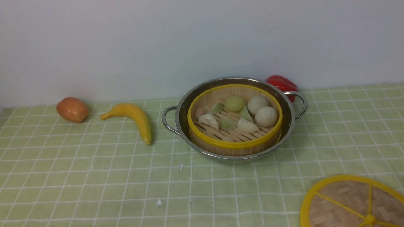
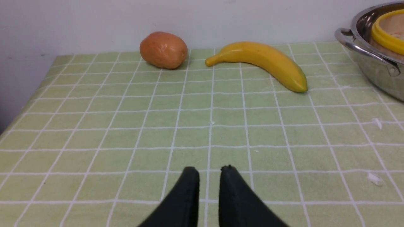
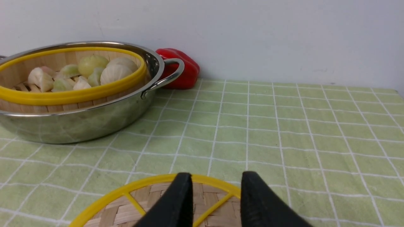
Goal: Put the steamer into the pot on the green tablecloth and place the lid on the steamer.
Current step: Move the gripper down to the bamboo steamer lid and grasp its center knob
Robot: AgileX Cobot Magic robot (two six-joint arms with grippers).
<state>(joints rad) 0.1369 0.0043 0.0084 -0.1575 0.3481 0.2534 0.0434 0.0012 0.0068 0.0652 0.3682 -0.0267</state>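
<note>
**Steamer in the pot, lid lying by the right hand**

The round bamboo steamer with the yellow rim (image 1: 234, 145) sits inside the wide, shiny steel pot with 2 loop handles (image 1: 182, 113), its white, green and pinkish buns and dumplings uncovered. The pot stands on the pale green tablecloth with the white grid (image 1: 94, 176), ahead of the right hand (image 3: 217, 174) and off toward the robot's left.

The right hand's 2 black fingers stand moderately apart and hold nothing. The flat woven-bamboo lid with yellow rim and spokes (image 1: 344, 201) lies on the cloth directly beneath and ahead of them, its weave showing through the gap. A glossy red pepper (image 3: 186, 71) rests behind the pot's handle, further ahead of this hand.

The left hand (image 2: 210, 168) hangs over bare cloth, its fingers only narrowly parted, with nothing between them. Well ahead of it lie a yellow banana (image 2: 265, 63) and a rounded brown-orange potato (image 2: 163, 49); the pot is ahead, toward the robot's right.
</note>
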